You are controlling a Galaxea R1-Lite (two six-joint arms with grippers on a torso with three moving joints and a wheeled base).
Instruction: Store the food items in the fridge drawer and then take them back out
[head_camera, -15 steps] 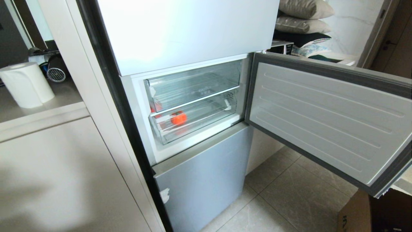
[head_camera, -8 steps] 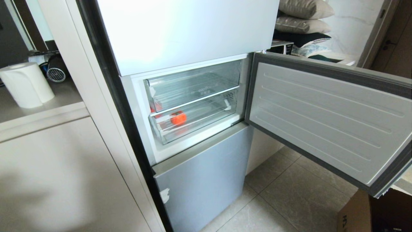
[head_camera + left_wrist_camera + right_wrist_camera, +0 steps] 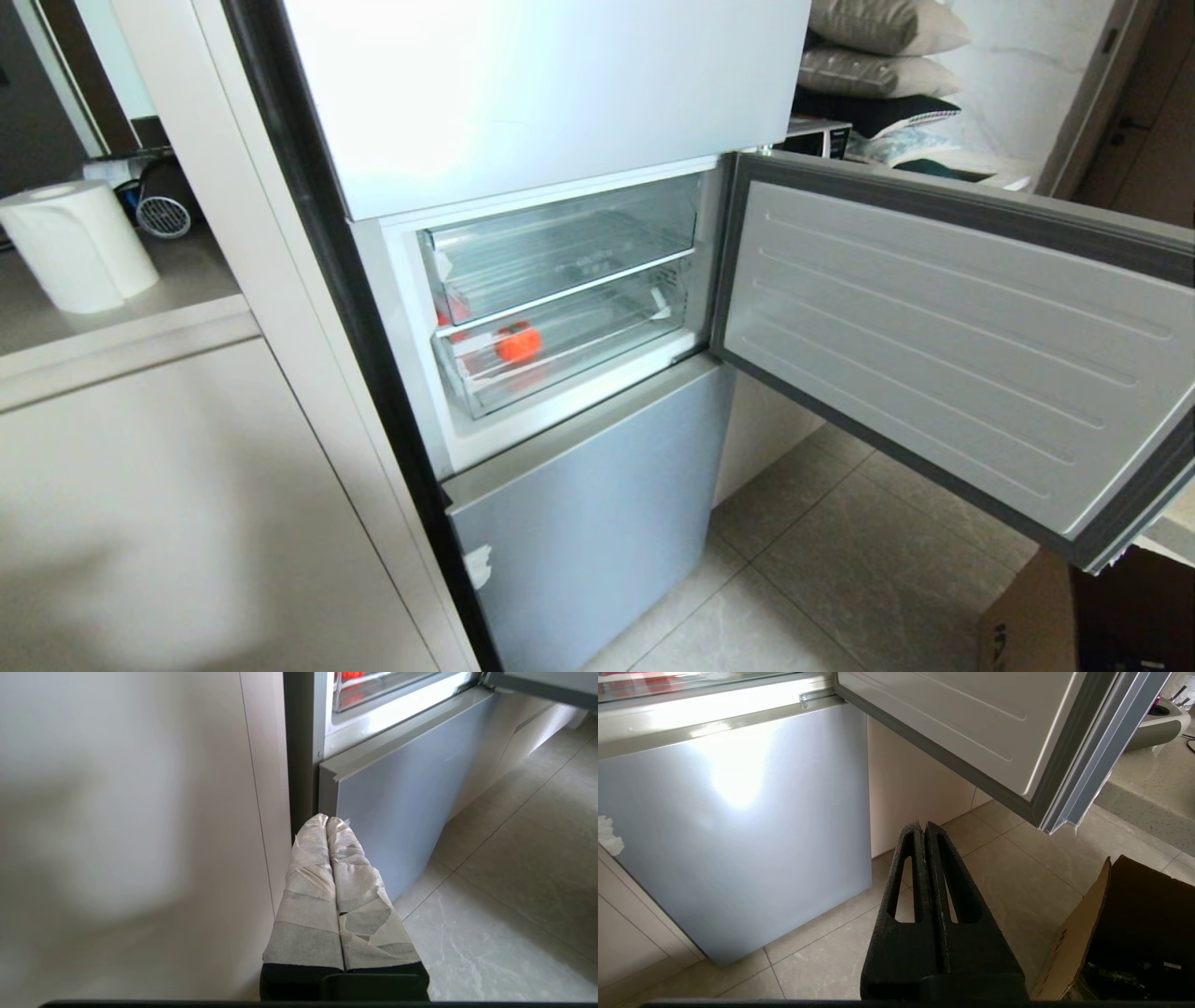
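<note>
Red fruit (image 3: 516,342) inside shut clear fridge drawer (image 3: 569,359); left claw (image 3: 327,820) and right claw (image 3: 923,825) below it, closed, empty; risk: claw striking drawer's stepped lip on approach.

One red fruit (image 3: 517,343), two clear drawers (image 3: 560,350) (stacked), one open fridge door (image 3: 952,345), one paper roll (image 3: 79,245) — one stack of pillows (image 3: 878,47), one cardboard box (image 3: 1120,933).
</note>
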